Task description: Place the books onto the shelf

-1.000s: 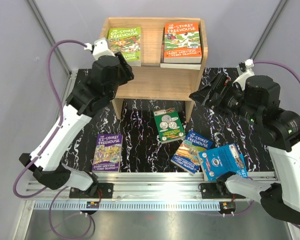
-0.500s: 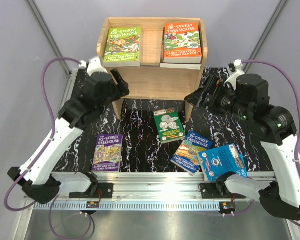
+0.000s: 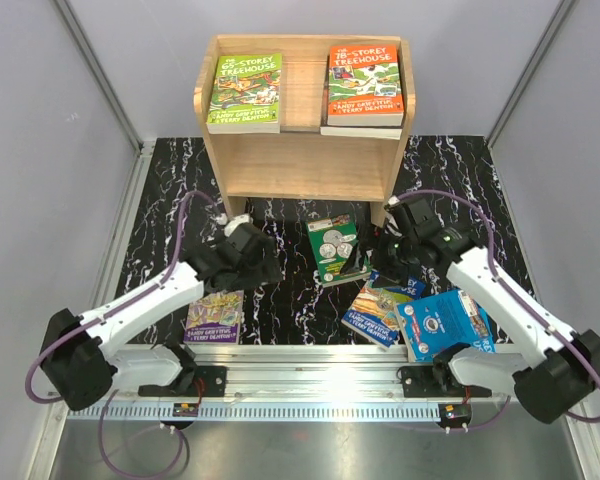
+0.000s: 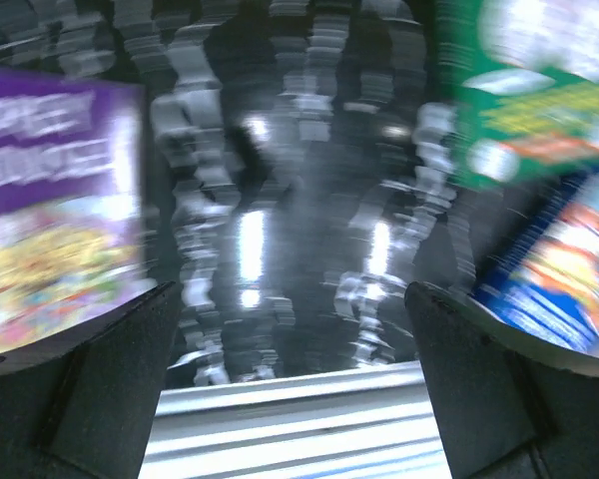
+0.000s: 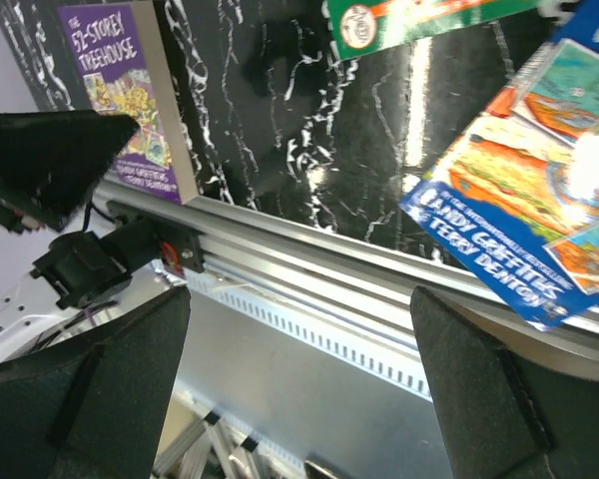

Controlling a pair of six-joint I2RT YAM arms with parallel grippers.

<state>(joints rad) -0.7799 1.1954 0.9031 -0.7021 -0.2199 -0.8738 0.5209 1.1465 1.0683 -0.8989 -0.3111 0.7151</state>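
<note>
Black marbled desk (image 3: 450,170): purple "52-Storey Treehouse" (image 3: 212,318) (your left arm (image 3: 150,300) overlaps it), coin book (image 3: 332,245), blue Treehouse book (image 3: 375,312), bright blue book (image 3: 445,325). Green book (image 3: 245,90) and orange book (image 3: 365,85) top the shelf (image 3: 305,160). Both jaws wide, empty.

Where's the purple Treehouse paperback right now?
The purple paperback lies near-left in the top view on the black marbled tabletop, partly under the left arm.

A black mat with white marble veining (image 3: 165,170) is laid across the tabletop, boxed in by plain grey wall panels (image 3: 40,150), with metal posts (image 3: 97,70) seen at the back corners. Along the near edge an aluminium rail (image 3: 310,372) is run, and a slotted white strip (image 3: 310,410) and a brushed steel sheet (image 3: 310,450) are seen just in front of it.
</note>
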